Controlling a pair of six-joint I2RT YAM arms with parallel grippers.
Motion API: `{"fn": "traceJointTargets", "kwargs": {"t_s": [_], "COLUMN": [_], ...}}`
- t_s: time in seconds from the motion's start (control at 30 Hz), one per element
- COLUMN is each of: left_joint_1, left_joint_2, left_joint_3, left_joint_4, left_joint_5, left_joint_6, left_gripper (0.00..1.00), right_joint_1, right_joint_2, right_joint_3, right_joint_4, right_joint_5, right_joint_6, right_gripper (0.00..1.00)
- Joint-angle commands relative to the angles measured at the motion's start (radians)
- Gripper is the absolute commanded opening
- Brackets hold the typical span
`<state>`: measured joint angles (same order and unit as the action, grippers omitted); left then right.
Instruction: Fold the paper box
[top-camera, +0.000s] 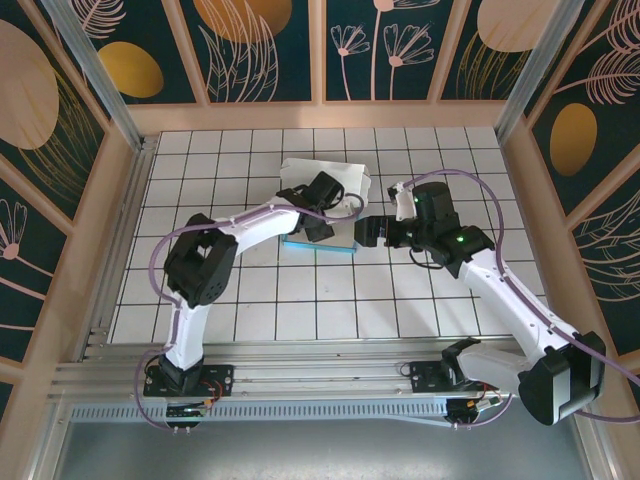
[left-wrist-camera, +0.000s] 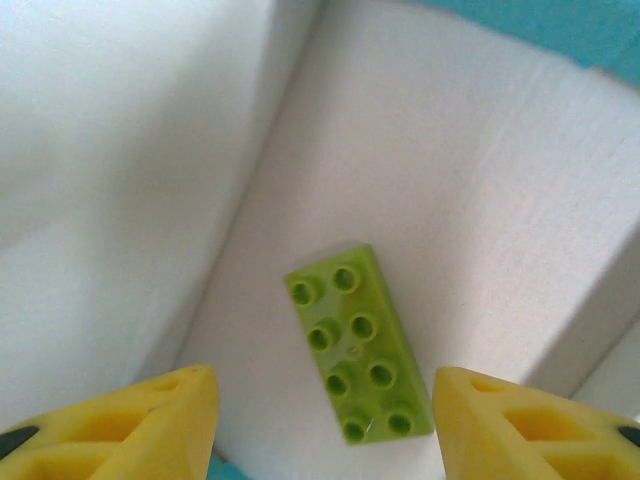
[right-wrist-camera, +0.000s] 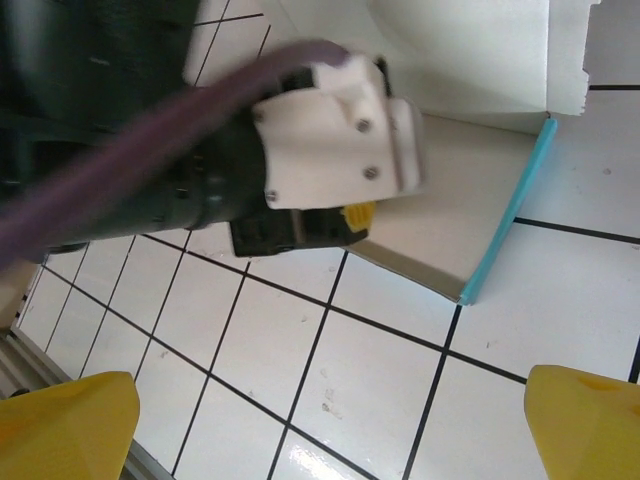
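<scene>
Paper box (top-camera: 352, 182), upper centre: thin, light, floppy creased card, likely best pinched at a flap edge; left gripper (left-wrist-camera: 332, 430) and right gripper (right-wrist-camera: 325, 425) both spread, grasping nothing.

Paper box (left-wrist-camera: 450, 180): white inside, teal edges. Toy brick (left-wrist-camera: 358, 342): lime green. Left fingertips (left-wrist-camera: 150, 420): yellow. Table (top-camera: 330, 300): white tiles, black grid. Walls (top-camera: 260, 45): dark teal, gold blobs, apparently plant outlines.

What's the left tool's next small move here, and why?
Probably lift the left tool out of the white-and-teal creased paper box: it hangs open, the lime-green studded plastic brick lies free on the white card below, and the walls can't fold with it there.
</scene>
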<state>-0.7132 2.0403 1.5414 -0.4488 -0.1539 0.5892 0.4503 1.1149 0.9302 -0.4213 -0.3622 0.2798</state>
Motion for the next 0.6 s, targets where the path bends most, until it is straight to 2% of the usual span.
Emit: {"fn": "traceJointTargets", "kwargs": {"t_s": [0.0, 0.13, 0.27, 0.43, 0.5, 0.57], "left_joint_1": [0.004, 0.005, 0.021, 0.047, 0.059, 0.07], "left_joint_2": [-0.131, -0.243, -0.336, -0.479, -0.538, -0.586], "left_joint_3": [-0.021, -0.068, -0.116, -0.264, -0.343, -0.407], "left_joint_4": [0.054, 0.121, 0.181, 0.263, 0.31, 0.331], "left_joint_5": [0.042, 0.056, -0.026, 0.018, 0.049, 0.059], "left_joint_6": [-0.041, -0.182, -0.475, -0.791, -0.878, -0.922], "left_gripper": [0.58, 0.57, 0.52, 0.53, 0.55, 0.61], "right_joint_1": [-0.01, -0.028, -0.049, -0.049, -0.046, -0.038], "right_joint_2": [-0.006, -0.002, 0.054, 0.212, 0.284, 0.351], "right_joint_3": [-0.001, -0.037, -0.099, -0.113, -0.107, -0.102], "right_joint_4": [0.049, 0.123, 0.196, 0.306, 0.354, 0.404], "right_joint_5": [0.035, 0.082, 0.149, 0.206, 0.207, 0.22], "right_joint_6": [0.039, 0.139, 0.241, 0.276, 0.28, 0.282], "right_gripper": [0.99, 0.99, 0.97, 0.87, 0.8, 0.73]}}
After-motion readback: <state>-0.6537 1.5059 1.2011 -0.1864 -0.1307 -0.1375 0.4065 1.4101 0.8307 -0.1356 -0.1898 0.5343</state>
